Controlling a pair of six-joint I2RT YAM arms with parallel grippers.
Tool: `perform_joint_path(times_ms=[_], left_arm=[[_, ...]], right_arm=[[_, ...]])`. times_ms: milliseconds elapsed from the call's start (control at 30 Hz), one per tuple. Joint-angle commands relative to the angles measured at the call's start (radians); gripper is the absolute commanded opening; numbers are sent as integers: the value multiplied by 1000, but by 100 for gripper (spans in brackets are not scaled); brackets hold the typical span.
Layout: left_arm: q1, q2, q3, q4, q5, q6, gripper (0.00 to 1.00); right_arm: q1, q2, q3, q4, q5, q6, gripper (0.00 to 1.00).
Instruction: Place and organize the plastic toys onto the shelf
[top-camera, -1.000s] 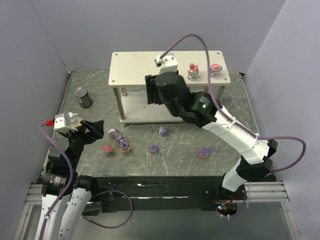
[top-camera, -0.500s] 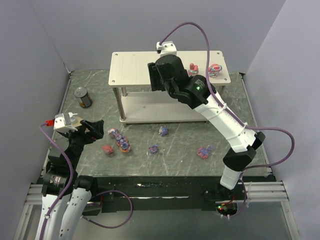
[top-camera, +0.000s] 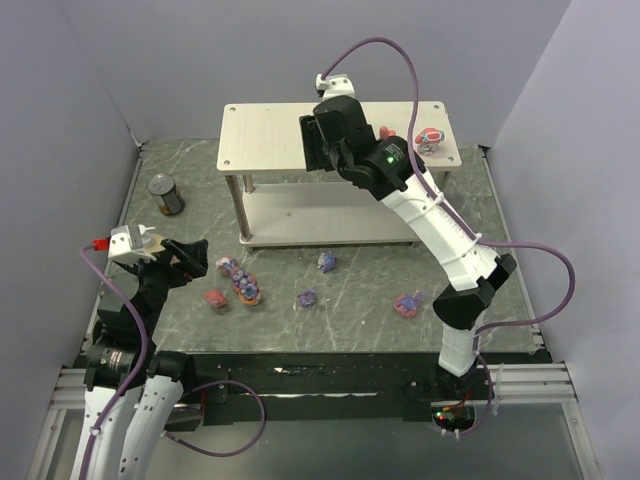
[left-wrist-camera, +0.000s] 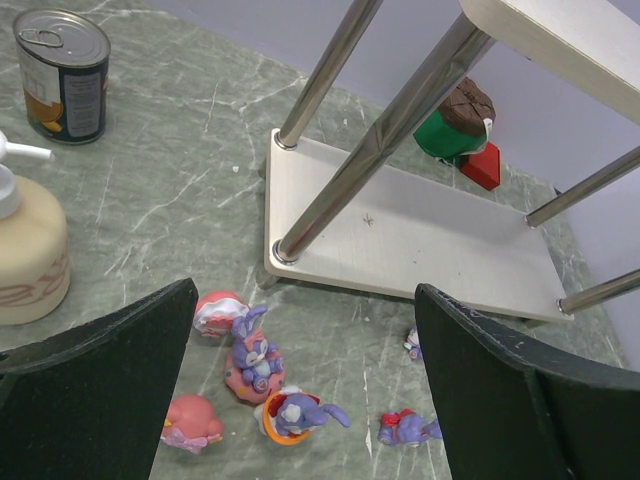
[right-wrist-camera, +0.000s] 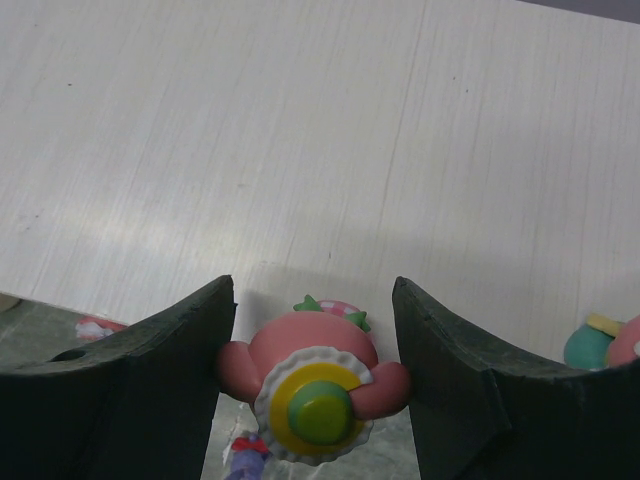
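Pink toy (right-wrist-camera: 312, 385) clamped in right end effector (right-wrist-camera: 313, 325) above shelf (right-wrist-camera: 300, 120); left end effector (left-wrist-camera: 305, 300) wide.

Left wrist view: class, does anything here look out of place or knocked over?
Yes. Several toys lie scattered on the table in front of the shelf, some on their sides. A can and a pump bottle stand nearby, though neither is a toy.

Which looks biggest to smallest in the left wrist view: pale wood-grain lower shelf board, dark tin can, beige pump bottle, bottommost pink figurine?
1. Pale wood-grain lower shelf board
2. Dark tin can and beige pump bottle, unranked: bottle nearer and cropped
3. Bottommost pink figurine
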Motion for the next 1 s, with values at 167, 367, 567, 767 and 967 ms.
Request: perform_joint_path(times_ms=[167, 367, 567, 767, 967], left_arm=[[9, 9, -2, 32, 21, 7, 96], [14, 12, -2, 33, 25, 7, 96], [15, 12, -2, 33, 24, 7, 96], [17, 12, -2, 33, 25, 7, 96], [18, 12, -2, 33, 27, 5, 96]], right_arm=[[-42, 1, 42, -6, -26, -1, 36], [-57, 23, 65, -18, -37, -3, 45], [-72, 46, 76, -18, -51, -1, 49], [-77, 63, 91, -21, -58, 1, 56], [-83, 71, 88, -17, -58, 13, 61]])
